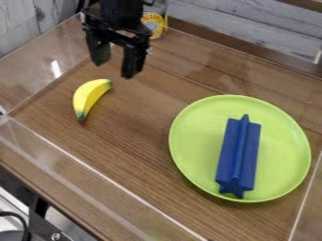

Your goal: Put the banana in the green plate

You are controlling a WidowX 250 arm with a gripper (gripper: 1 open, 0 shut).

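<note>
- Banana (89, 98) lies on the wooden table (138, 160), well apart from the green plate (198, 141) and to its left.
- Pincer (113, 58) hangs just above and behind the banana, jaws spread wide, holding nothing.
- Risk: the curved fruit may roll or slip if the jaws close off-centre.
- Risk: a blue block (236, 153) fills the plate's middle, so a careless drop could land on it and bounce out.

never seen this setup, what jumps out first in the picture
The big green plate at lower right, with a blue block lying on it. Next, the yellow banana alone on the wooden table at left, with the black gripper open just above and behind it.
</note>
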